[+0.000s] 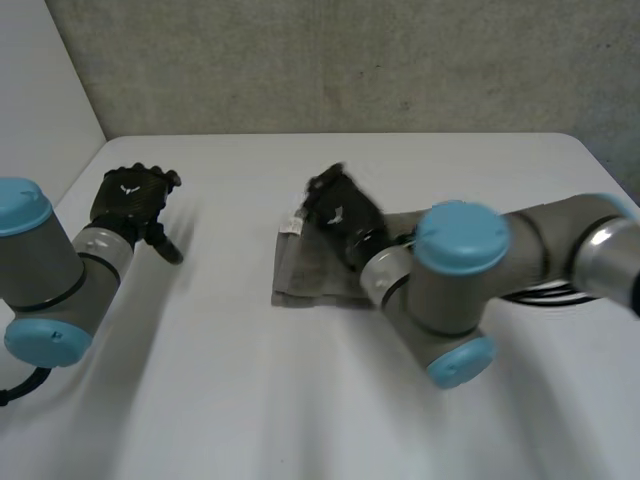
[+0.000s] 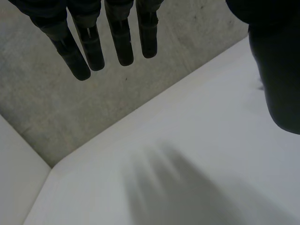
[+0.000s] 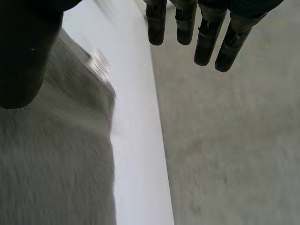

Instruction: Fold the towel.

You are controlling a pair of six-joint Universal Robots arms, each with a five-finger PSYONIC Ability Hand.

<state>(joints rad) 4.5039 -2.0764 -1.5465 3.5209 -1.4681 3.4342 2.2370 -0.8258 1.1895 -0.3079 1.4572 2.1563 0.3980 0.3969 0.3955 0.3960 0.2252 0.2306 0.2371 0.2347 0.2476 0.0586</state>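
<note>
The towel lies flat near the middle of the table, a small grey rectangle. One far corner carries a pale tag or hem. Its right part is hidden under the right arm, so I cannot tell the full outline or how many layers it has.

The right hand is over the far part of the towel. In the right wrist view its fingers are straight and a bit apart, the thumb is away from them, and nothing is pinched between. The cloth is under the palm, with the fingertips reaching past its far edge. If the palm touches the cloth, I cannot tell.

The left hand is well apart from the towel, at the left side of the table. Its fingers are straight and spread, w/ only bare table below them; it holds nothing.

Handling, as I judge it:
- Soft, light, thin cloth w/ a ribbed weave, not fragile and not slippery, but it has no stiffness. It will sag and drag when lifted from one point only.
- The best hold is prob. at corners or along one edge, pinching thumb against fingers, one hand per corner so the edge comes up straight.
- The tag corner near the right hand looks like the easy place to start.
- Pressing on the middle only pins it and does not fold it.
</note>
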